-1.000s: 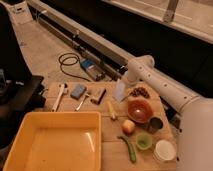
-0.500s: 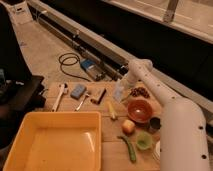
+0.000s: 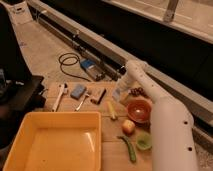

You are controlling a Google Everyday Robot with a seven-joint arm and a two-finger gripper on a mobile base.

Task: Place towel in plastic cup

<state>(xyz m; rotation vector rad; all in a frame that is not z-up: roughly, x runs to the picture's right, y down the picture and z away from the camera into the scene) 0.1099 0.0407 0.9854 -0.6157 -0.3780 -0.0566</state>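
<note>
Pale towel [image 3: 117, 94] lies at the far edge of the counter [image 3: 111, 139], left of the bowl [image 3: 139, 110]. Tool [image 3: 121, 86] is directly at the towel; its opening and grip cannot be told. Green cup [image 3: 144, 141] stands near right.

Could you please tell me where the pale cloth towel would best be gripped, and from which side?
Likely its upper edge, from above: the small pale grey-blue cloth towel looks bunched up rather than flat, and the gripper hangs just over it.

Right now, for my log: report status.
Pincer at towel, far side of table. Plastic cup at near edge. Orange bowl and apple between.
</note>
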